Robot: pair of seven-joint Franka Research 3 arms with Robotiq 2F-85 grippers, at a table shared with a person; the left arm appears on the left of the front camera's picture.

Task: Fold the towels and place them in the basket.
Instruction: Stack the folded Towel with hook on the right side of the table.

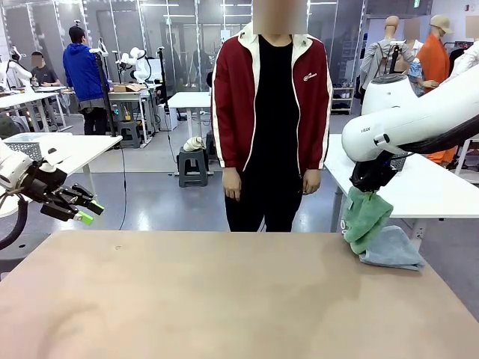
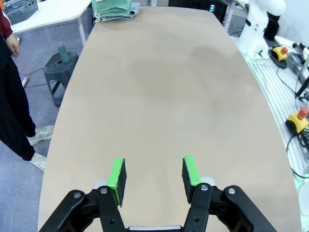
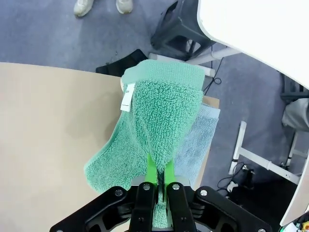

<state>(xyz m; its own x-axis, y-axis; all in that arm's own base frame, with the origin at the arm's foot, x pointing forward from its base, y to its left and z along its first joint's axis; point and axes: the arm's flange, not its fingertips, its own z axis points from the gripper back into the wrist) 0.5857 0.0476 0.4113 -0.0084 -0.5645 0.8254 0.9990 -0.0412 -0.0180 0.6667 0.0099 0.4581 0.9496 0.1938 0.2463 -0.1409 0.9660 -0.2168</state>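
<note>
Right gripper: pinched tight on a sea-green towel, green pads nearly meeting w/ a fold of cloth between them. In the front view it's up above the table's far right corner.
Green towel: in the front view it hangs bunched from that gripper, lower end drooping onto the grey-blue one. White label tab shows on its edge in the right wrist view.
Grey-blue towel: lying flat at the far right corner of the table, partly over the edge. Under and beside the green one in the right wrist view.
Left gripper: fingers spread wide, nothing between the pads. In the front view it's off the table's left side, hanging just past the far left corner, pointing right and slightly down.
Person: stands at the far side, mid-table, red-and-white jacket, arms down at sides, hands clear of everything.
Tabletop: tan, towels well apart from the left gripper, at the opposite end in the left wrist view.
</note>
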